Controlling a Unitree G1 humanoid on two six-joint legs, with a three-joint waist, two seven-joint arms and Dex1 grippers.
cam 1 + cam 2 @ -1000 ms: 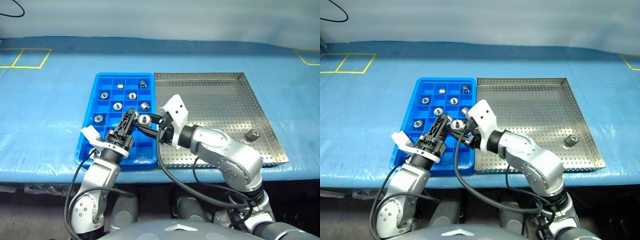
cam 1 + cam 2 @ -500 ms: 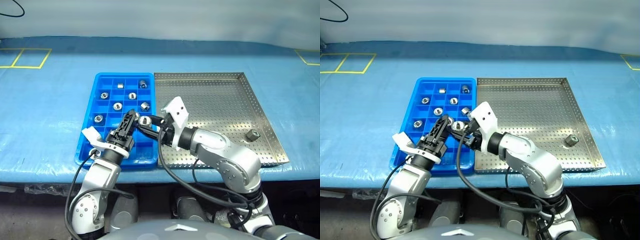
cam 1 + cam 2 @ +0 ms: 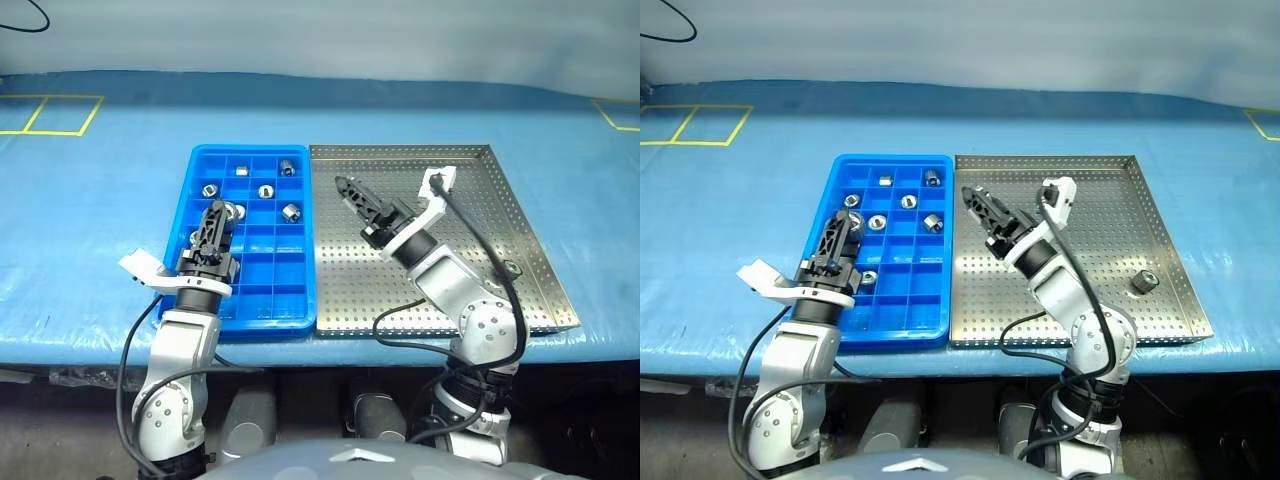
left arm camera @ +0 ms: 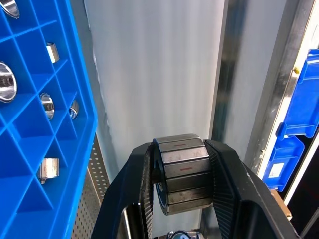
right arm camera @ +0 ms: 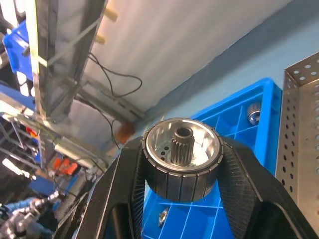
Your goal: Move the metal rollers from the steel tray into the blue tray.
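The blue tray [image 3: 250,322] lies left of the steel tray [image 3: 480,190], rim to rim. Several metal rollers [image 3: 265,191] sit in the blue tray's far compartments. One dark roller [image 3: 1143,282] rests near the steel tray's right rim. My left gripper [image 3: 213,215] hovers over the blue tray's left half, shut on a ribbed roller [image 4: 183,179]. Over the steel tray's left part, my right gripper [image 3: 348,187] points toward the blue tray, shut on a shiny roller [image 5: 182,162] with a toothed hub.
Both trays rest on a blue-covered table [image 3: 100,220] with yellow tape squares [image 3: 60,115] at the far left. Black cables [image 3: 480,255] loop off the right arm over the steel tray. Blue storage bins [image 4: 299,104] stand beyond the table.
The grippers, close together over the blue tray's right half, have parted. The left one went left. The right arm swung right over the steel tray, wrist rolled.
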